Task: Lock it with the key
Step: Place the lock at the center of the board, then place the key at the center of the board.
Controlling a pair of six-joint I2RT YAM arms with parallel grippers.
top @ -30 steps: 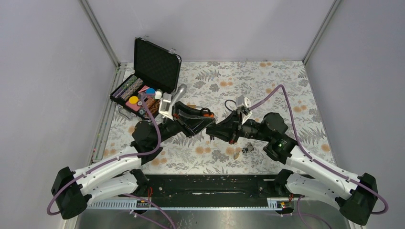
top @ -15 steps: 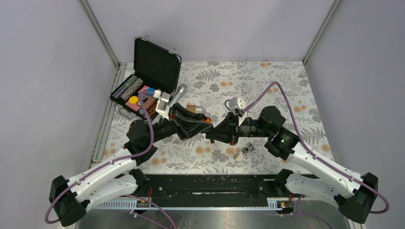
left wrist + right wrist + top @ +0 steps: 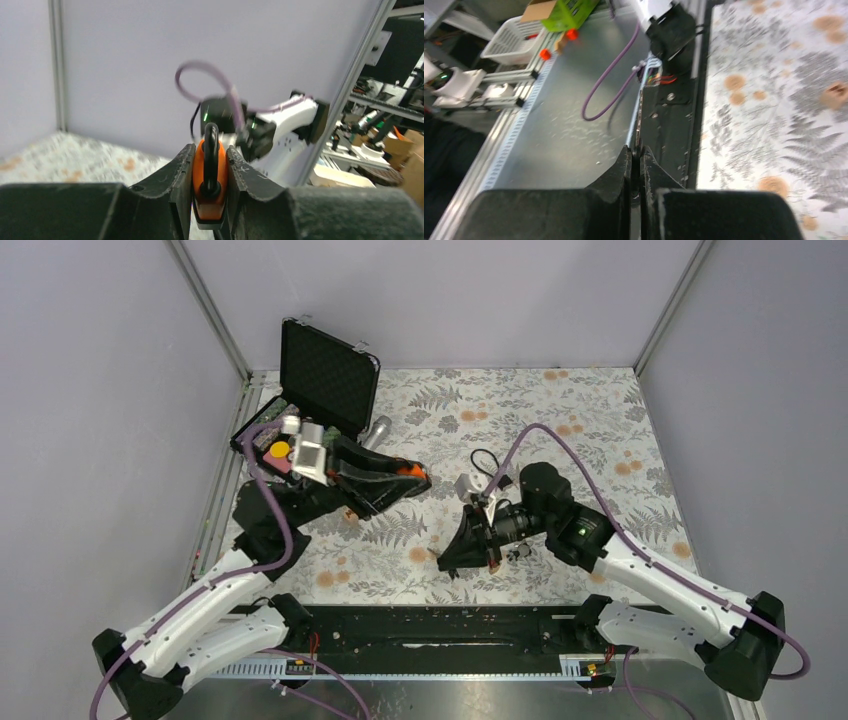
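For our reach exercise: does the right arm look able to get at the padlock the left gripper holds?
Probably yes: the right gripper points away, but nothing stands between it and the orange padlock in the left gripper.

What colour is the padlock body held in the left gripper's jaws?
The padlock is orange; clearest in the left wrist view.

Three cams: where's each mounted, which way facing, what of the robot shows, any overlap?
Top external: above and behind the bases, looking down on the table; left arm and right arm show.
Left wrist: on that wrist, looking along the left hand, clamped on the padlock, toward the right arm.
Right wrist: looking past the shut right hand at the base rail.
Shared: top and left wrist both show the padlock.
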